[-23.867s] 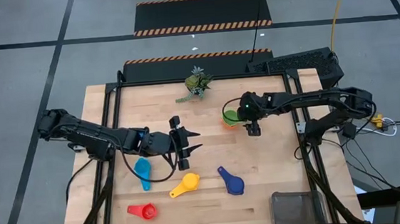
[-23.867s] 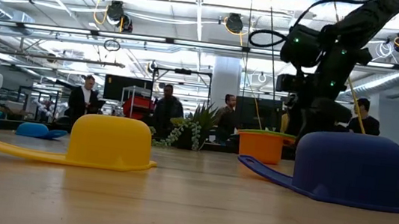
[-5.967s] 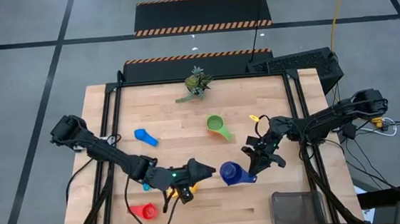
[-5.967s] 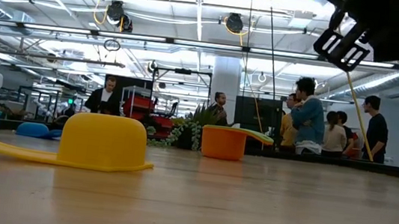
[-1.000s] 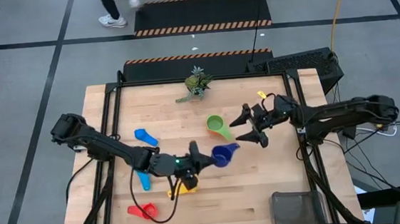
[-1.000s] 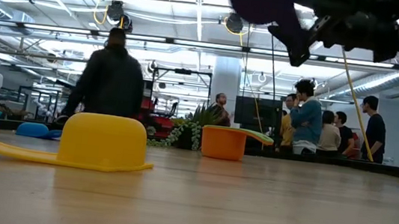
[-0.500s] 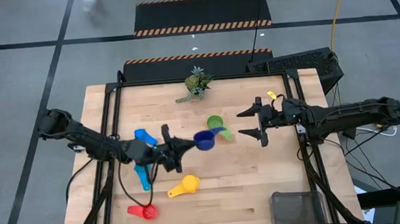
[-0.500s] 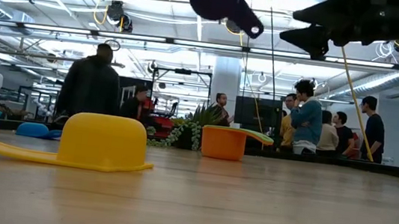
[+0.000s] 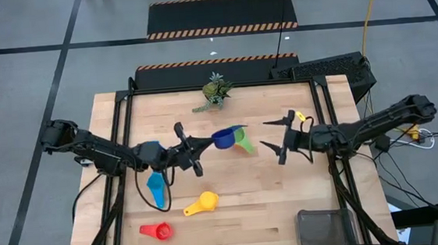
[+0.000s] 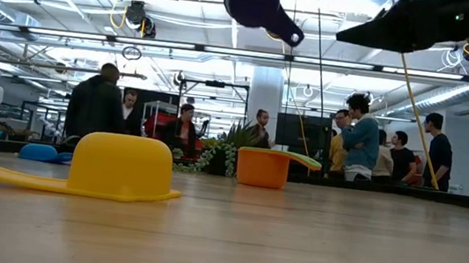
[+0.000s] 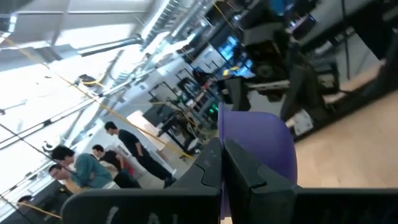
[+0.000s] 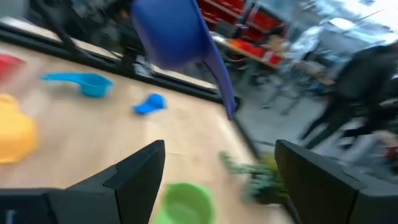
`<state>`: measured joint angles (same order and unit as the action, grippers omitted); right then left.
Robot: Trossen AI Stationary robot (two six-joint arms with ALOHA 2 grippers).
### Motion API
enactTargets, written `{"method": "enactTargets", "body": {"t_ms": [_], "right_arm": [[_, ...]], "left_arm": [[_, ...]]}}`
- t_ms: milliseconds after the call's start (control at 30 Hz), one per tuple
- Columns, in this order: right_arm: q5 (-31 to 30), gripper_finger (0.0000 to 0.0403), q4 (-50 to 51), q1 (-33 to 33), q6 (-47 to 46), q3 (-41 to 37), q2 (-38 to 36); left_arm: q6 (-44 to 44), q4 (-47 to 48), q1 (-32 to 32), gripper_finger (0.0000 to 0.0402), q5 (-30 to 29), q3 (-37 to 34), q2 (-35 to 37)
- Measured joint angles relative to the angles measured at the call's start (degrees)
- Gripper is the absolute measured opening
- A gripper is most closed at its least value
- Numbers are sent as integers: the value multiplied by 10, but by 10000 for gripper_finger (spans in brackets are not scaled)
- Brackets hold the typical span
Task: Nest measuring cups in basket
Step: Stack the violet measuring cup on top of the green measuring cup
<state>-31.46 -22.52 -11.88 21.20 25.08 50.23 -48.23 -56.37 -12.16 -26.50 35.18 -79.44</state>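
Holding dark blue cup (image 9: 222, 138) aloft, left claw (image 9: 192, 147) has lifted it higher; right claw (image 9: 282, 142) wide, empty; basket (image 9: 327, 227) unfilled.

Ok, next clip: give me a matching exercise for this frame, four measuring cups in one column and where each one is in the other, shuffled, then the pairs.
Things:
1. dark blue cup
2. green cup
3. red cup
4. yellow cup

Places:
A. on the table's near left part, alone
B. held in the air by the left gripper
C. on the table beside the dark blue cup in the high view
D. on the table, mid-front, bowl down

Pairs: 1-B, 2-C, 3-A, 4-D
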Motion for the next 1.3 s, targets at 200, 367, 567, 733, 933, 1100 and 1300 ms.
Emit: {"method": "enactTargets", "body": {"t_ms": [200, 367, 567, 733, 933, 1100, 1300], "right_arm": [[-142, 297, -52, -73, 115, 0, -1], [-224, 297, -134, -131, 208, 0, -1], [-310, 297, -193, -180, 300, 0, 9], [-329, 297, -288, -195, 371, 3, 58], [-276, 297, -341, -189, 374, 26, 126], [-238, 297, -401, -189, 363, 28, 139], [-156, 296, -397, -190, 314, 28, 137]], "left_arm": [[24, -23, 17, 0, 20, 0, 0], [49, -39, 29, 0, 59, 0, 0], [56, -44, 29, 0, 61, 0, -1], [62, -89, 26, 0, 61, 1, -22], [14, -126, 13, 0, 100, 30, -74], [-9, -192, 2, 0, 149, 28, -89], [-24, -215, -5, 0, 219, 28, -89]]}}
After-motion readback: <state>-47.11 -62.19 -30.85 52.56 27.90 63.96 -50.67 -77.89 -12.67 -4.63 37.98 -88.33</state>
